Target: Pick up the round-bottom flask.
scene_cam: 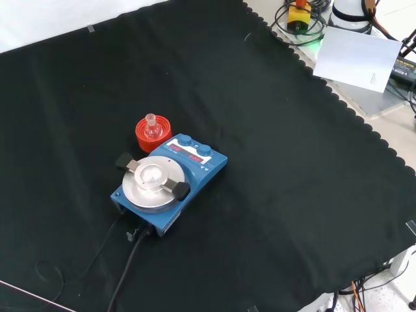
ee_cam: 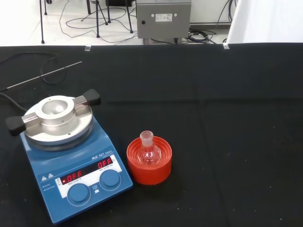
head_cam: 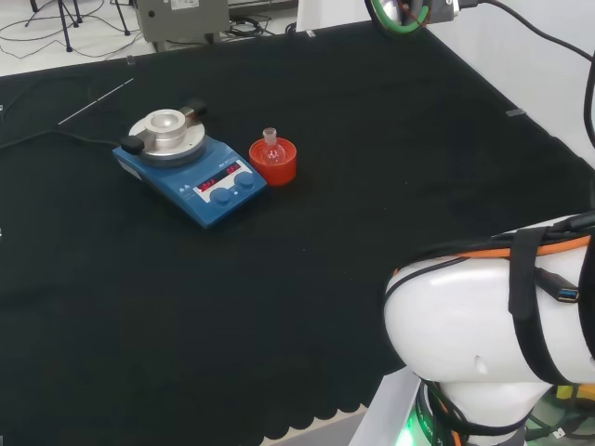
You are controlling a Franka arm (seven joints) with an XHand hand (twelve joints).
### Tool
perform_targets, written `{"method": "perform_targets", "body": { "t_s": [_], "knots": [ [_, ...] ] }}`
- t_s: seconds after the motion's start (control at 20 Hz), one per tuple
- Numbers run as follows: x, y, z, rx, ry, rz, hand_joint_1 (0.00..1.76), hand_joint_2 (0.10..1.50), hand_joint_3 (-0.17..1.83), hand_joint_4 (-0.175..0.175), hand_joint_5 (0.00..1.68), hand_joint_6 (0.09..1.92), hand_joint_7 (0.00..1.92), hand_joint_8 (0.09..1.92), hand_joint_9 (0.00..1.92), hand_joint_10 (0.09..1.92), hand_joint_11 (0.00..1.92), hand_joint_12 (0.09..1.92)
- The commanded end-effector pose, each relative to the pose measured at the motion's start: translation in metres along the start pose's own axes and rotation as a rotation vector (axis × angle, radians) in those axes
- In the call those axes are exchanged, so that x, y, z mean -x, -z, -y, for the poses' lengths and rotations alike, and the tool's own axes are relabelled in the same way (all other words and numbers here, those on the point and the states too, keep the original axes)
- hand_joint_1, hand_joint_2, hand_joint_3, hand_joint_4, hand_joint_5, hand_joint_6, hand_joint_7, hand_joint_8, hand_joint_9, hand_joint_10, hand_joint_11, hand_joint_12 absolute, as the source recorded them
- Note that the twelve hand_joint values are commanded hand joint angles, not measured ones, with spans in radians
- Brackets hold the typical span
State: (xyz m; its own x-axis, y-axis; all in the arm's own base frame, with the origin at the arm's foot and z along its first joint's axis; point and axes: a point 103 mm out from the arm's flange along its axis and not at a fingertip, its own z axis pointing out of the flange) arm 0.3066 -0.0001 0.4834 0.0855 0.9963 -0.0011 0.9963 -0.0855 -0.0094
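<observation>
- The round-bottom flask (ee_cam: 149, 152) is small and of clear glass; it sits upright in a red ribbed ring stand (ee_cam: 149, 166) on the black cloth (ee_cam: 236, 118), with its short neck pointing up.
- In the head view the flask (head_cam: 271, 147) and its stand (head_cam: 273, 162) are just beside the right side of a blue magnetic stirrer hotplate (head_cam: 191, 169); I cannot tell if stand and stirrer touch.
- In the front view the flask (scene_cam: 151, 127) in the stand (scene_cam: 152, 133) is just behind the stirrer (scene_cam: 170, 181), at the side where the two blue knobs (scene_cam: 195, 145) are.
- On the stirrer lies a round metal block (ee_cam: 57, 120) with a hollow in the middle and two black handles (ee_cam: 14, 125).
- A black cable (scene_cam: 127, 265) goes from the stirrer toward the lower edge of the front view.
- A thin metal rod (ee_cam: 45, 76) lies on the cloth behind the stirrer, well apart from the flask.
- Whether the hand is released or clenched, I cannot tell.
- The white arm link (head_cam: 493, 325) is at the lower right of the head view, well apart from the flask.
</observation>
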Motion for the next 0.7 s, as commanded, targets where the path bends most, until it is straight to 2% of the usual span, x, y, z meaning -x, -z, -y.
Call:
{"method": "perform_targets", "body": {
  "t_s": [0.05, 0.1, 0.2, 0.7],
  "knots": [
    [0.0039, 0.0096, 0.0111, 0.062, -0.012, -0.077, 0.23, 1.09, 0.55, 0.011, 0.25, 0.09, 0.07, 0.43, 0.1, 0.72, 0.0, 1.14],
    [0.0028, 0.0089, 0.0112, 0.065, -0.012, -0.081, 0.13, 1.19, 0.46, 0.006, 0.26, 0.09, 0.07, 0.44, 0.11, 0.68, 0.0, 1.11],
    [0.0007, 0.0066, 0.0109, 0.067, -0.012, -0.08, 0.06, 1.28, 0.37, 0.002, 0.27, 0.09, 0.08, 0.45, 0.13, 0.65, 0.0, 1.08],
    [0.0067, 0.0004, 0.0069, 0.05, -0.031, -0.08, 0.04, 1.31, 0.33, 0.0, 0.27, 0.09, 0.08, 0.45, 0.13, 0.64, 0.0, 1.07]
  ]
}}
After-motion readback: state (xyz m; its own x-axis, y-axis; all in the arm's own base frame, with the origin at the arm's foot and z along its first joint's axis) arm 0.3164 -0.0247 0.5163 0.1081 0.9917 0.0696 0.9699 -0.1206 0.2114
